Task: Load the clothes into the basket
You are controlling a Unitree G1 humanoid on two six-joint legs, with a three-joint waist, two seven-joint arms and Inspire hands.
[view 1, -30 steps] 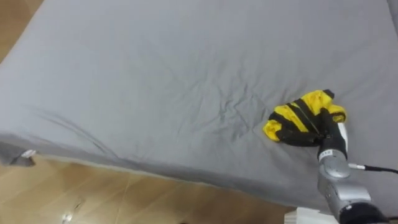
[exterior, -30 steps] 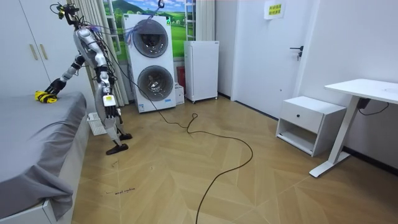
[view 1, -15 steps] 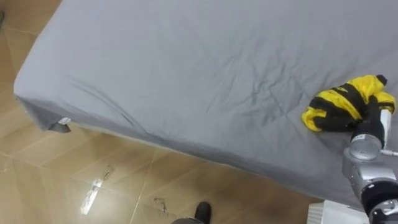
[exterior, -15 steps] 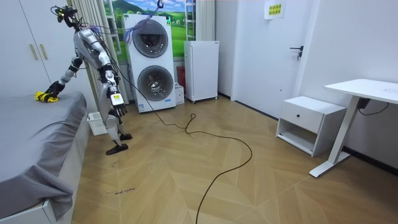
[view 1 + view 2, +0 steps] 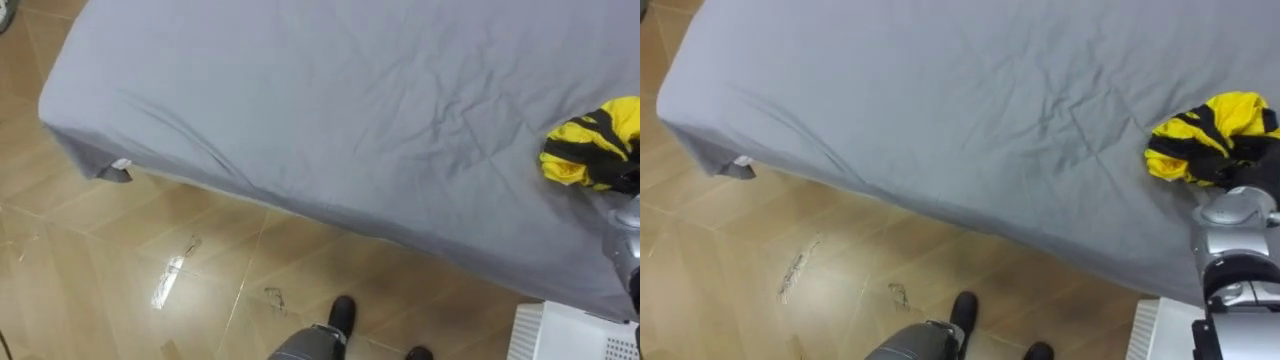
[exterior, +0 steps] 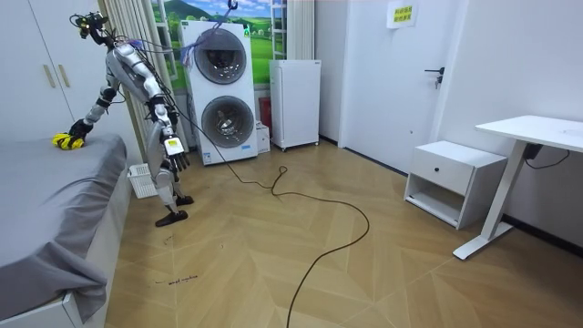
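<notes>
Leaning over the grey-sheeted bed (image 5: 940,100), with right hand (image 5: 1248,175) set on the yellow-and-black garment (image 5: 1200,135) at the frame's right edge, likely to gather it. Cannot tell whether gripping. Left hand (image 6: 175,160) hanging slack, spare. White basket (image 5: 1160,335) lower right, probably the drop.

Yellow-and-black striped garment (image 5: 1200,135), plain grey bedsheet (image 5: 940,100), tan herringbone wood floor (image 6: 364,264), white washing machines (image 6: 219,91).
</notes>
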